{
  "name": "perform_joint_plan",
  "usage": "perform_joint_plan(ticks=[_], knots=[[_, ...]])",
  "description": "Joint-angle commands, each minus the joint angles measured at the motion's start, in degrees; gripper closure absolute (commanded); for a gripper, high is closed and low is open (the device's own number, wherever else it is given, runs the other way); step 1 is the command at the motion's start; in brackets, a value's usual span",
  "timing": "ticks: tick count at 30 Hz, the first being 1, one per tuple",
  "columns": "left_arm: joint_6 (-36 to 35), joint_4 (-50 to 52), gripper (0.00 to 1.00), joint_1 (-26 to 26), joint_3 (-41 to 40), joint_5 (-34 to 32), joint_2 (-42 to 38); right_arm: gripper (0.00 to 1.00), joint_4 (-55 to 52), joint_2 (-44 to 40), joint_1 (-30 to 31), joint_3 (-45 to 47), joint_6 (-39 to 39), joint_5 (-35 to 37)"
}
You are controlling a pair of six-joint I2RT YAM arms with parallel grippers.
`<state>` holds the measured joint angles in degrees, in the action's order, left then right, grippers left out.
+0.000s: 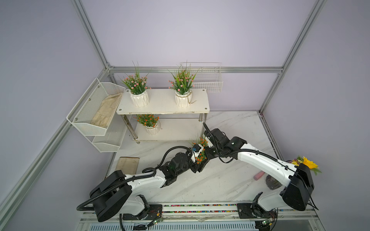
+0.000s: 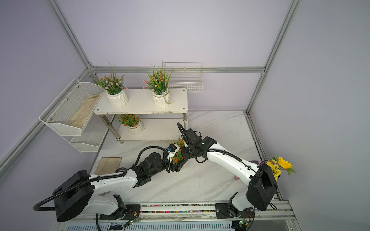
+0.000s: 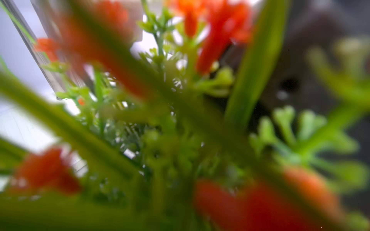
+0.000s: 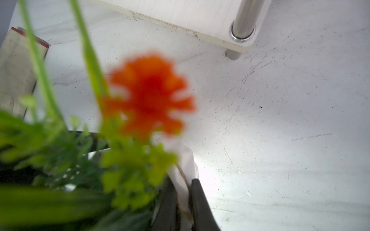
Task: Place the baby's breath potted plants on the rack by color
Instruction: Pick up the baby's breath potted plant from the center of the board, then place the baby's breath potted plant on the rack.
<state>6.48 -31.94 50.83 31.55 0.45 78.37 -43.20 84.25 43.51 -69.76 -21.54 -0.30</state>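
Jaws of the right gripper (image 4: pixel 183 188) pinched the white, twine-tied pot of the orange plant (image 4: pixel 148 94). Spiky green foliage filled the left wrist view, that gripper's jaws wide around the same pot.

Pale lilac walls (image 1: pixel 190 30) rise behind and beside the white marble-patterned table (image 1: pixel 230 180), joined by aluminium frame bars (image 1: pixel 200 70). White mesh bins (image 1: pixel 88 112) hang at the table's far left; a white wire basket (image 1: pixel 210 82) hangs behind it.
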Motion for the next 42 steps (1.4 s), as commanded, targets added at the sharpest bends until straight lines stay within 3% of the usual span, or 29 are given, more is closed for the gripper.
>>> perform_joint_plan(ticks=[1, 9, 16, 19, 26, 34, 42], knots=[[3.92, 0.32, 0.64, -0.55, 0.04, -5.15, 4.0, 0.89, 8.55, -2.91, 0.49, 0.78, 0.01, -1.03], [5.11, -8.92, 0.71, -0.64, -3.68, -12.34, 9.68, 0.88, 13.84, -0.81, 0.48, 4.86, -1.42, -1.58], [5.36, -10.69, 0.74, -0.64, -4.05, -14.37, 12.23, 0.77, 14.0, -1.36, 0.49, 4.94, -2.88, 0.28], [5.3, -12.04, 0.74, -0.65, -5.23, -15.23, 11.6, 0.71, 13.76, -2.27, 0.44, 4.75, -3.43, 0.9], [4.6, -10.83, 0.77, -0.65, -6.45, -17.95, 7.51, 0.7, 10.2, -5.42, -1.17, 3.13, -3.86, 4.61], [1.11, -1.57, 0.8, -1.26, -1.49, -22.55, 0.84, 0.68, 7.1, -14.55, -5.69, 4.36, -4.07, 6.35], [-0.47, -0.46, 0.82, -5.77, 3.18, -20.17, -0.43, 0.68, 6.03, -17.36, -6.68, 6.29, -4.65, 6.62]])
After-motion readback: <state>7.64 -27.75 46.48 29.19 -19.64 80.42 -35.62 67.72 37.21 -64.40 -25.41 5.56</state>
